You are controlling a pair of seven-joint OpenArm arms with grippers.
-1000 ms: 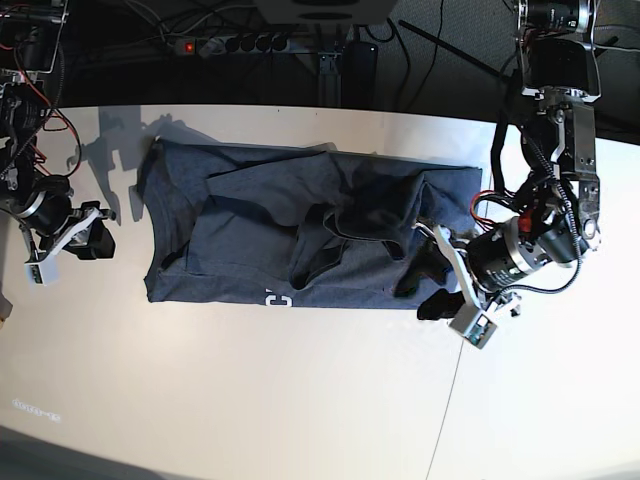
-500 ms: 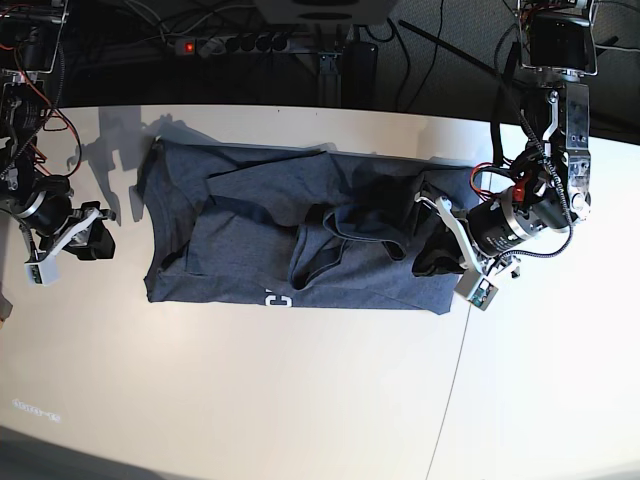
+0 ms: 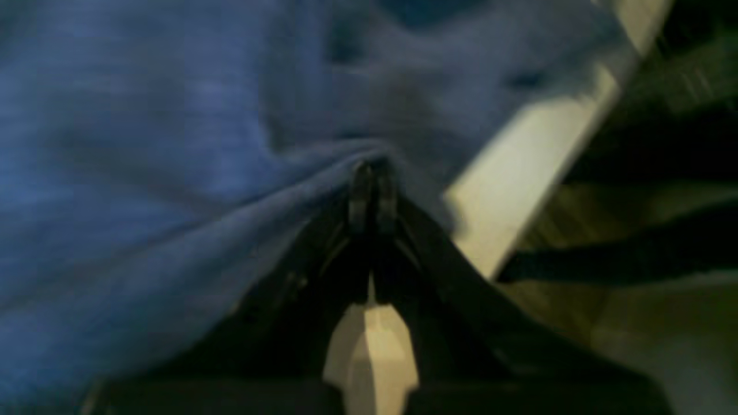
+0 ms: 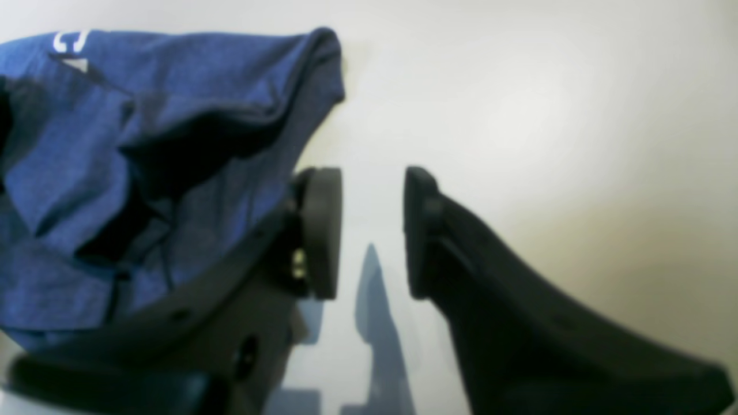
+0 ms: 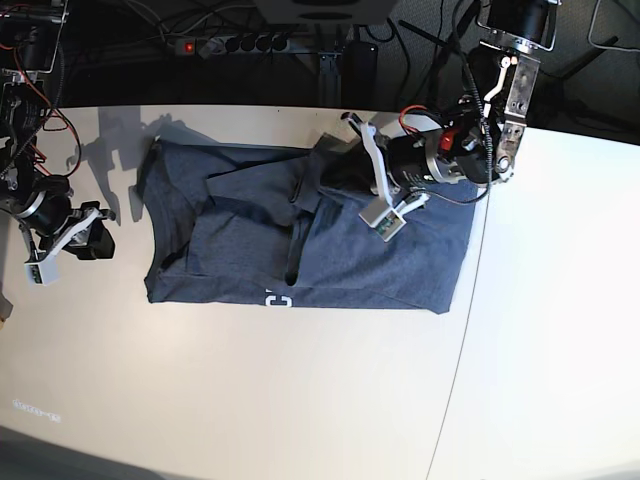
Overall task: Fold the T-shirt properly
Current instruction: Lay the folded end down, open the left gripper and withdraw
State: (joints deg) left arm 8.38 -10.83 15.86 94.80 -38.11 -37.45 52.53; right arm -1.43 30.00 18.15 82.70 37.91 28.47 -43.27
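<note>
Fold step: left gripper (image 3: 369,173) pinched on T-shirt (image 5: 300,230) fabric, far side. Right gripper (image 4: 372,230) half open, empty. Next: lay fold flat.

White table (image 5: 300,400), power strip (image 5: 240,44) behind it.

Closed jaws pinching T-shirt (image 3: 173,173) fold

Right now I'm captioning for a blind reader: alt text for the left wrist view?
The left gripper, its jaws shut, pinches a fold of the blue-grey T-shirt, which fills most of the blurred frame. A strip of pale table shows at right.
</note>
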